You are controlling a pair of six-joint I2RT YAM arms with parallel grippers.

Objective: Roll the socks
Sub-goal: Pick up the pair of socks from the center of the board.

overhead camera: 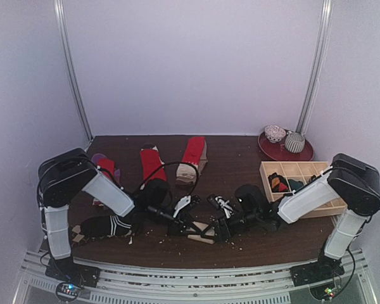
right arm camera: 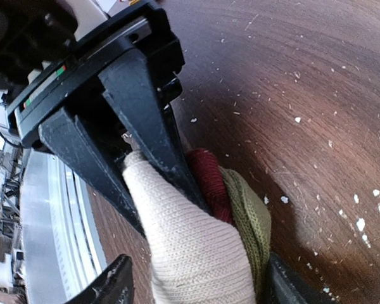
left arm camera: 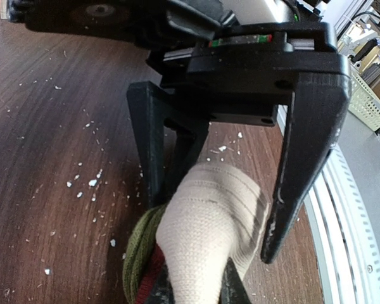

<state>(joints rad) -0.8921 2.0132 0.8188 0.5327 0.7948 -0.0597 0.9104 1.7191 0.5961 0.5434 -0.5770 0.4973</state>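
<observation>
Mid-roll, I reckon: my left hand (right arm camera: pixel 170 212) pinches the beige sock (right arm camera: pixel 190 253) by its end at the surface's (left arm camera: pixel 50 158) near edge, while my right hand (left arm camera: pixel 214 221) stands spread around it and next needs to squeeze squarely on the bundle.

sock (left arm camera: pixel 209 221): ribbed knit cloth | table (left arm camera: pixel 44 158): wood-grain | jaws: matt plastic

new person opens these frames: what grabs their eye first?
Both arms meet at the table's front centre, the left pincer and right pincer each with the same beige sock between its fingers, its red and green bands showing. Behind them, red socks lie flat in a row, and a black striped sock lies front left under the left arm. White crumbs litter the dark tabletop.
</observation>
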